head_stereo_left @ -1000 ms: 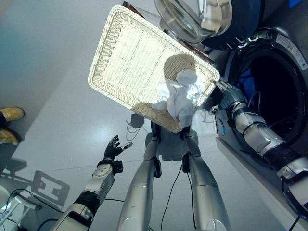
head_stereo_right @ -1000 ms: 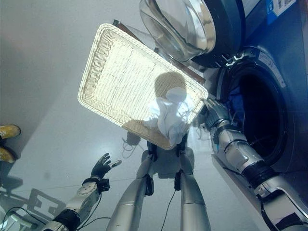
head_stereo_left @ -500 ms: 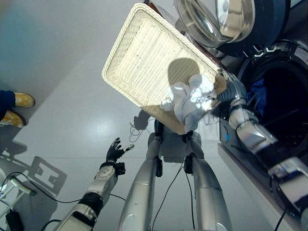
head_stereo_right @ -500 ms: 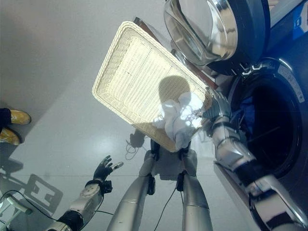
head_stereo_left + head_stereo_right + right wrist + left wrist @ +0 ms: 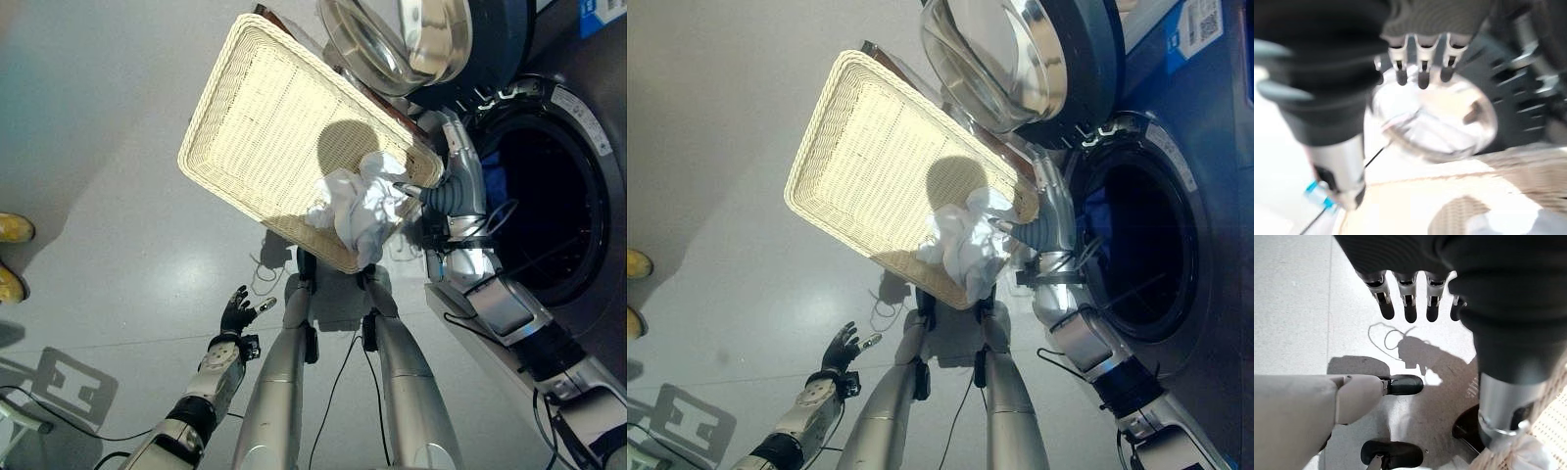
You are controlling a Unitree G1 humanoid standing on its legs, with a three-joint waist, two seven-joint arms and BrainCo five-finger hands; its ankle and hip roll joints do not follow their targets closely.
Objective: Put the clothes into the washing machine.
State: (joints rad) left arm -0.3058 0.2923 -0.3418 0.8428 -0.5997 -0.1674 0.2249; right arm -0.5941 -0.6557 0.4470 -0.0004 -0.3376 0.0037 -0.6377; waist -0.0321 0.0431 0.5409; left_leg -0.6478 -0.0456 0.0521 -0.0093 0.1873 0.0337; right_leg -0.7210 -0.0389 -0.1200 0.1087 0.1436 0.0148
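Our right robot hand (image 5: 443,147) has lifted off the cream woven basket's (image 5: 257,117) rim, fingers straight and empty; the white crumpled cloth (image 5: 359,206) remains unloaded.

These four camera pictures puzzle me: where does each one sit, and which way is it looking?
Left eye view: on the head, facing down at the wicker basket, white clothes, washing machine; both arms show.
Right eye view: beside it, same scene; right robot hand by the basket, left robot hand low over the floor.
Left wrist view: on the left wrist, facing the floor past straight fingers.
Right wrist view: on the right wrist, facing the machine's open door.
Shared: basket and clothes.
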